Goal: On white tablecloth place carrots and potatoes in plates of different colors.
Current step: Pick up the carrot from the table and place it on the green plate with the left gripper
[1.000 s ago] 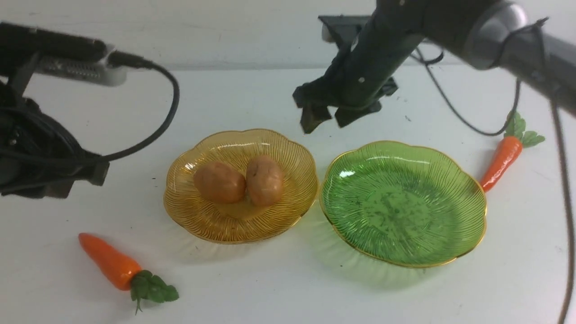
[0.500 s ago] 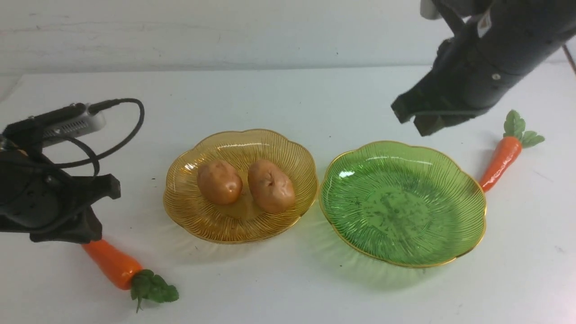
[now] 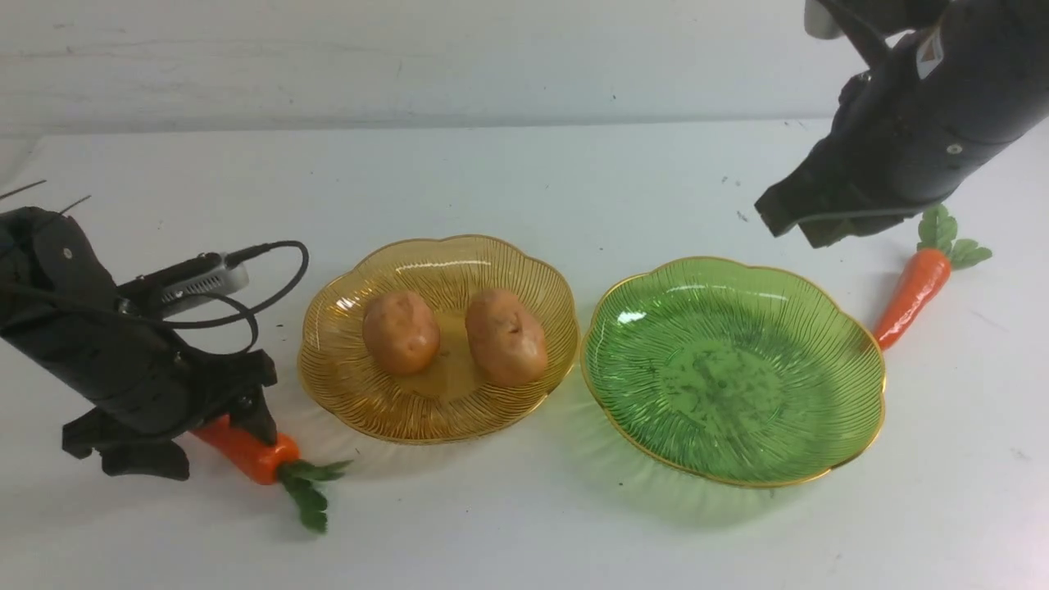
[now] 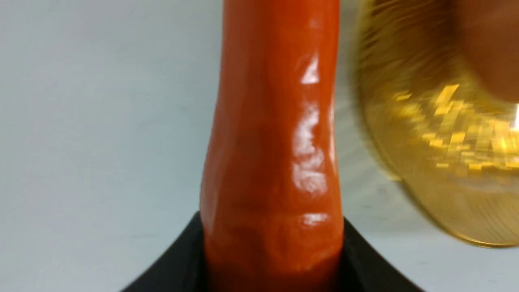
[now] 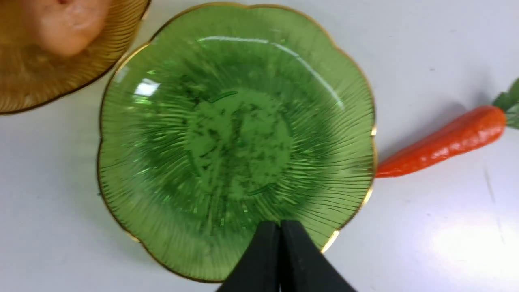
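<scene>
Tablecloth [image 4: 121, 134]; left wrist shows carrot [image 4: 271, 162] seemingly gripped.

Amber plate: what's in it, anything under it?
Two potatoes sit apart inside the amber plate. Through its translucent body nothing shows beneath; the patches right under the potatoes are covered, can't tell.

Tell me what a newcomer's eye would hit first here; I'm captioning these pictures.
Probably the glossy green plate, right of the amber plate with its two potatoes. Then the orange carrot between the left gripper's fingers, left of both plates.
</scene>
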### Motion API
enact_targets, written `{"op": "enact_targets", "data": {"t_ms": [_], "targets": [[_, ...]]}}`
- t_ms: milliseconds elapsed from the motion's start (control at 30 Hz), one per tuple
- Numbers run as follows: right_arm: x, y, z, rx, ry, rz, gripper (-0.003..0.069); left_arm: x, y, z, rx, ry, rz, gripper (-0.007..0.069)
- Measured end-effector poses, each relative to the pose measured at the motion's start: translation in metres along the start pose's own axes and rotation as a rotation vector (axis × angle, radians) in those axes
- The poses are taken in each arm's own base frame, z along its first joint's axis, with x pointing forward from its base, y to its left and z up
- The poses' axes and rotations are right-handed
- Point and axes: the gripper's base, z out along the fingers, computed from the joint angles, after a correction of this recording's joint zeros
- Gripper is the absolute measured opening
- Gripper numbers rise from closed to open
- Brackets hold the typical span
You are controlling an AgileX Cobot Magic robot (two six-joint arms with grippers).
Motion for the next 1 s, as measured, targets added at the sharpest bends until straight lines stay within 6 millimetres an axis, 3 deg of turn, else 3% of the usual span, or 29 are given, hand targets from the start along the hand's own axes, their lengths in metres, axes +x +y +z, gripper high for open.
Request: {"op": "enact_targets", "data": {"t_ms": [100, 167, 267, 400, 567, 733, 833, 1000], "targets": [[0.006, -0.039, -0.002, 0.072, 0.004, 0.109, -0.0015, 0.0, -0.05, -0.037, 0.119, -0.118, 0.174, 0.0269], [0.012, -0.067, 0.0, 0.106, 0.018, 0.203, -0.0015, 0.002, -0.096, -0.052, 0.228, -0.16, 0.311, 0.0269], [0.024, -0.102, 0.0, 0.113, 0.03, 0.35, -0.0015, 0.006, -0.152, -0.051, 0.328, -0.153, 0.45, 0.0269], [0.033, -0.123, 0.0, 0.069, 0.025, 0.43, -0.0015, 0.011, -0.215, -0.028, 0.39, -0.116, 0.585, 0.0269], [0.037, -0.132, -0.002, -0.015, 0.0, 0.456, -0.0015, 0.017, -0.26, 0.007, 0.412, -0.072, 0.67, 0.0269], [0.035, -0.129, -0.002, -0.069, -0.019, 0.431, -0.0015, 0.018, -0.29, 0.048, 0.417, -0.029, 0.708, 0.0269], [0.035, -0.129, -0.002, -0.076, -0.022, 0.416, -0.0015, 0.017, -0.299, 0.075, 0.406, 0.014, 0.7, 0.0272], [0.035, -0.129, -0.002, -0.075, -0.022, 0.41, -0.0015, 0.017, -0.303, 0.098, 0.378, 0.087, 0.659, 0.032]]}}
